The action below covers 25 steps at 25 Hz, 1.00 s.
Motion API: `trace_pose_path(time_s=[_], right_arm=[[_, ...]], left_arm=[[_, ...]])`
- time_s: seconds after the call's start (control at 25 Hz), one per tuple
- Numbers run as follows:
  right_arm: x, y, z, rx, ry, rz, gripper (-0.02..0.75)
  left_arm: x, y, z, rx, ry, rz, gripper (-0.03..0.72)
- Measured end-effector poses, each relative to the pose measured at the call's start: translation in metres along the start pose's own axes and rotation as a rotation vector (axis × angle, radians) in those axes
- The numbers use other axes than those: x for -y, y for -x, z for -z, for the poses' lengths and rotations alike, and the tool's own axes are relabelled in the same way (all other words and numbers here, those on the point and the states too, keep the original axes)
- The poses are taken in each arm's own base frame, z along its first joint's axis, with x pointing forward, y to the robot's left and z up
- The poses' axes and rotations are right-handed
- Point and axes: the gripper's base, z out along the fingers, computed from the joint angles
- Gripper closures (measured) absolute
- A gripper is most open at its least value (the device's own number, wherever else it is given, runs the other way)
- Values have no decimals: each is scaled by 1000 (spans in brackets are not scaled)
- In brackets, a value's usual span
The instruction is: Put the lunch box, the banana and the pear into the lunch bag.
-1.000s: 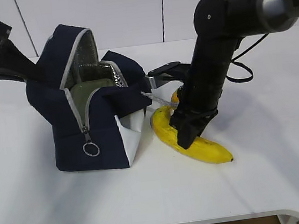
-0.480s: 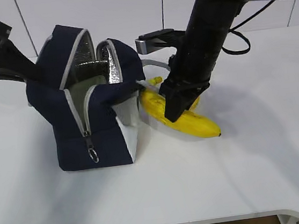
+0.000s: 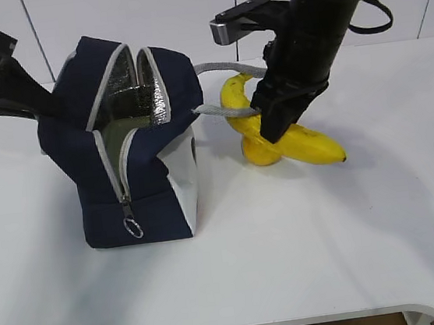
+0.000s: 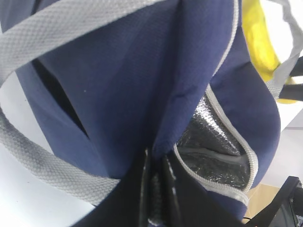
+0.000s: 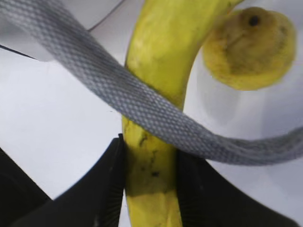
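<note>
R gripper [image 3: 270, 131] is clenched on the banana [image 3: 297, 139], jaws pinching it across its width approx mid-length; the wrist view shows both black fingers [image 5: 110, 189] pressed flat vs the yellow skin [image 5: 151, 156]. Banana is held clear of the table [image 3: 306, 254], one end curving up behind the gripper, other end sticking out to the gripper's R w/ its dark tip lowest. A grey webbing handle [image 3: 223, 112] of the lunch bag [image 3: 133, 180] runs from the bag to the banana and drapes across it just above the fingers; in the wrist view the strap [image 5: 123, 99] lies diagonally over the fruit, touching it. Directly below the gripper, the pear [image 3: 261, 153] sits on the table, partly hidden by the fingers & banana; wrist view shows it [image 5: 251, 47] beyond the banana, its dark blossom end facing the cam.

L of the R gripper stands the bag, upright, zipper open, silver lining showing, zipper pull ring hanging at the front. Inside, a pale green surface shows low in the opening, prob the lunch box [image 3: 123, 128] lid.

L gripper [image 4: 156, 187] is at the bag's far L side, pinched shut on the navy fabric of the bag's flap edge [image 4: 180, 94], holding it up; a second grey handle [image 4: 33, 156] loops below it.
</note>
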Motion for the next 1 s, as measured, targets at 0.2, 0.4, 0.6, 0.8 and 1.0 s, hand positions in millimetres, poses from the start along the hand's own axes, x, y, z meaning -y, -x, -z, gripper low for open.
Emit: trace_pose_path(time_s=[0.2,0.4,0.6,0.8,1.0], right_arm=[[3,-3,7,-9,-56,-1,493],[12,-7,11,-51,-165,-17,493],[21,-12,22,-72,-295,-60,494],[22,-13,40,-40,-364,-108,494],[23,-10,71,34,-441,-147,494]], left_arm=[[0,0,0,0,0,0,675],[0,0,0,0,0,0,675],[0,0,0,0,0,0,675],[0,0,0,0,0,0,675],[0,0,0,0,0,0,675]])
